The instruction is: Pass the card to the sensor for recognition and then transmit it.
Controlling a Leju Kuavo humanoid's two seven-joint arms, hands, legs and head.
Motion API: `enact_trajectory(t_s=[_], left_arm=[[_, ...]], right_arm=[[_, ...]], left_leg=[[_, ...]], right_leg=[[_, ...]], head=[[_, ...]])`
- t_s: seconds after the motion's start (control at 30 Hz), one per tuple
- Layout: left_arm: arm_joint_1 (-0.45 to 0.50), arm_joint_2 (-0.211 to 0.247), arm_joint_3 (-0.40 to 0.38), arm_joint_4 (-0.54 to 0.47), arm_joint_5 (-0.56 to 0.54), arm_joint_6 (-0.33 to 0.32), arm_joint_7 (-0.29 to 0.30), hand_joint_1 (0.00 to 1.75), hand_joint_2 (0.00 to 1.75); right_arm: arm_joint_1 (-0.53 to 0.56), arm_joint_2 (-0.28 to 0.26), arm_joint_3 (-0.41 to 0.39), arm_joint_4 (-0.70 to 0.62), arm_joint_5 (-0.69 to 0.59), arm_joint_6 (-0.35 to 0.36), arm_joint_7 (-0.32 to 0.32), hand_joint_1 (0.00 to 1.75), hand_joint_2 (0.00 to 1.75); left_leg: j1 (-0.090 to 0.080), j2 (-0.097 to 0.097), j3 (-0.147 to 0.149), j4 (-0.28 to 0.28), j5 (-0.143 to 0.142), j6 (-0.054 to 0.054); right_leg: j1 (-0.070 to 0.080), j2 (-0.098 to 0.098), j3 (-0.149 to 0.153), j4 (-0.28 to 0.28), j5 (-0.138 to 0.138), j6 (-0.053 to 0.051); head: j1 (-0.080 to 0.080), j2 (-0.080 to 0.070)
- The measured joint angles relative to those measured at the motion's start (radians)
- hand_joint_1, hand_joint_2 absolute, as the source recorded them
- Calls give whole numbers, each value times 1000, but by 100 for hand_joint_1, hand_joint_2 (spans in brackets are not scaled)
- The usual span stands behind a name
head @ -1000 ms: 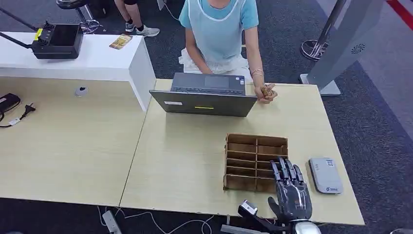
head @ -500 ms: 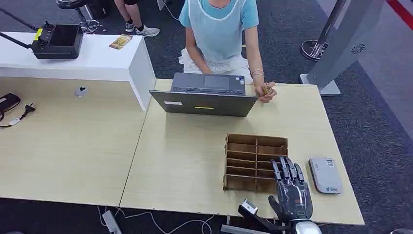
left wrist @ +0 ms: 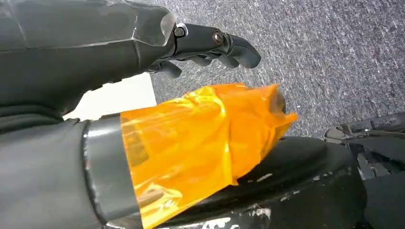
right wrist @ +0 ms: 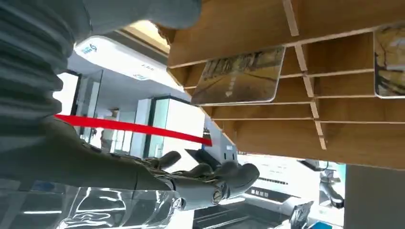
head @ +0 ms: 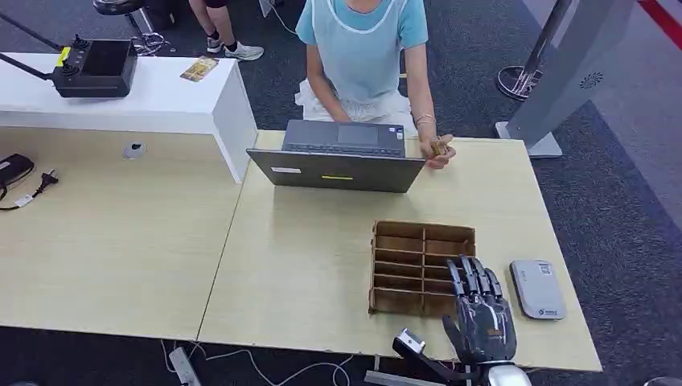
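The right hand (head: pixel 481 318) hovered over the near right corner of the wooden card rack (head: pixel 422 267), its fingers extended and slightly apart and holding nothing. Over the last second it had barely shifted, rising a touch higher above the surface, so the pick had not yet begun. In the right wrist view a card (right wrist: pixel 239 76) sat in one compartment of the rack and the edge of another card (right wrist: pixel 389 62) showed in a neighbouring one. The sensor (head: pixel 537 289), a flat grey reader, lay just beside the rack on the hand's outer side. The left hand (left wrist: pixel 210 45) hung over the carpet, fingers loosely curled with nothing in them. A person (head: pixel 362 56) sat behind the laptop (head: pixel 338 157) holding a small object, their raised hand having moved slightly. The task seemed at its opening step.
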Motion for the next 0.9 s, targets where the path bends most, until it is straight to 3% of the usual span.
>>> enact_trajectory(t_s=[0.03, 0.07, 0.1, 0.13, 0.27, 0.33, 0.53, 0.7, 0.73, 0.9], left_arm=[[0, 0, 0, 0, 0, 0, 0, 0, 0], [0, 0, 0, 0, 0, 0, 0, 0, 0], [0, 0, 0, 0, 0, 0, 0, 0, 0], [0, 0, 0, 0, 0, 0, 0, 0, 0], [0, 0, 0, 0, 0, 0, 0, 0, 0], [0, 0, 0, 0, 0, 0, 0, 0, 0], [0, 0, 0, 0, -1, -1, 0, 0, 0], [0, 0, 0, 0, -1, -2, 0, 0, 0], [0, 0, 0, 0, -1, -2, 0, 0, 0], [0, 0, 0, 0, -2, -2, 0, 0, 0]], right_arm=[[0, 0, 0, 0, 0, -1, 0, 38, 175], [0, 1, 0, 0, 0, -1, 0, 58, 175], [0, 1, 0, -1, 0, -2, 0, 58, 175], [0, 1, 0, -1, 0, -2, -1, 106, 175], [0, 1, 0, -1, 0, -3, -4, 110, 175], [0, 1, 0, -1, 0, -2, -4, 122, 175], [0, 1, 0, -1, -2, -2, -7, 124, 175], [0, 2, 0, -1, -10, -1, -13, 112, 175], [0, 2, 0, -1, -10, 0, -13, 99, 175], [0, 2, 0, -1, -12, 0, -13, 103, 175]], left_leg=[[0, 0, 0, 0, 0, 0], [0, 0, 0, 0, 0, 0], [0, 0, 0, 0, 0, 0], [0, 0, 0, 0, 0, 0], [0, 0, 0, 0, 0, 0], [0, 0, 0, 0, 0, 0], [0, 0, 0, 0, 0, 0], [0, 0, 0, 0, 0, 0], [0, 0, 0, 0, 0, 0], [0, 0, 0, 0, 0, 0]], right_leg=[[0, 0, 0, 0, 0, 0], [0, 0, 0, 0, 0, 0], [0, 0, 0, 0, 0, 0], [0, 0, 0, 0, 0, 0], [0, 0, 0, 0, 0, 0], [0, 0, 0, 0, 0, 0], [0, 0, 0, 0, 0, 0], [0, 0, 0, 0, 0, 0], [0, 0, 0, 0, 0, 0], [0, 0, 0, 0, 0, 0]], head=[[0, 0], [0, 0], [0, 0], [0, 0], [0, 0], [0, 0], [0, 0], [0, 0], [0, 0], [0, 0]])
